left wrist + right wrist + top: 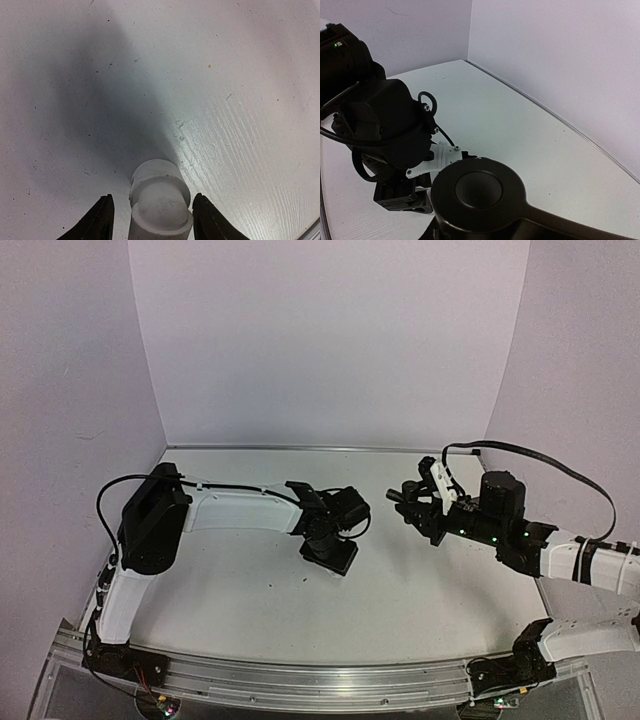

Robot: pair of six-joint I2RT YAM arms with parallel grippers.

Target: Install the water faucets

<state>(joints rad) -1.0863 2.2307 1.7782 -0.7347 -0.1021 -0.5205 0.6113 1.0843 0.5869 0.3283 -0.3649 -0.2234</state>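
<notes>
White fitting: The white fitting (160, 200) sits on the table (250, 580), apparently on end, about midway between the near and far edges and close to the middle.
Left gripper: My left gripper (152, 210) brackets it with jaws narrow. One finger (207, 220) looks to be at its side, while a strip of table shows between the fitting and the other, so I judge nothing is clamped yet.
Black spout: The black spout (480, 192) hangs over the table's right half, well apart from the fitting.
Right gripper: My right gripper (405, 502) is closed, on the spout as far as I can judge; its fingers are hidden in the wrist view.
Risk: If one finger lands first, it could shove the round fitting sideways or tip it. A skewed hold would then leave the two parts misaligned when they are brought together.
</notes>
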